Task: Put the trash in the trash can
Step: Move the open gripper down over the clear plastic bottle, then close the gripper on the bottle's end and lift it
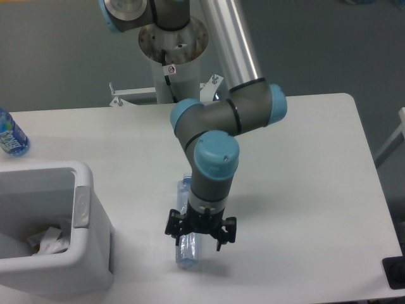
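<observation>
Both hand (200, 233) fingers apparently straddle flattened bottle (188, 247).

A big white table (304, 164) with round corners is seen. Grey floor (329, 44) is seen behind it. A small blue-labelled bottle (9, 134) is stood at the table's far left edge.

1. No text, brand, number or sign can be read anywhere.
2. The blue label on the upright bottle (11, 136) at the table's left edge shows pale marks, too blurred to make out.
</observation>
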Controlling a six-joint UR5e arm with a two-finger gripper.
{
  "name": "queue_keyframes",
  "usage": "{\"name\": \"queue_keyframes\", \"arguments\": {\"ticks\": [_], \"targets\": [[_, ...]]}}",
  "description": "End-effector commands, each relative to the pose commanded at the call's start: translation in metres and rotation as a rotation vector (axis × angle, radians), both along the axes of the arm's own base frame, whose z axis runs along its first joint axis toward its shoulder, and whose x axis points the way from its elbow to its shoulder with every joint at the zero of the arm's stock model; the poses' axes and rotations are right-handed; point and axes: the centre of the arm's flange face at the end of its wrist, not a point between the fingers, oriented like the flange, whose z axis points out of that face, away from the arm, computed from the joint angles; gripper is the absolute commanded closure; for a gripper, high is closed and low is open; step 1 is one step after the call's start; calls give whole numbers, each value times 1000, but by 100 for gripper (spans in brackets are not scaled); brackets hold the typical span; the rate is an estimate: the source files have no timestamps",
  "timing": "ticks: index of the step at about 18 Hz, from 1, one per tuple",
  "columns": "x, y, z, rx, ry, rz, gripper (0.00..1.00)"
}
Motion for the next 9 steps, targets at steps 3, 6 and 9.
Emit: {"name": "queue_keyframes", "arguments": {"ticks": [3, 6, 9], "targets": [[11, 8, -14, -18, -13, -16, 0], [13, 10, -26, -37, -17, -21, 0], [19, 14, -42, -66, -17, -27, 0]]}}
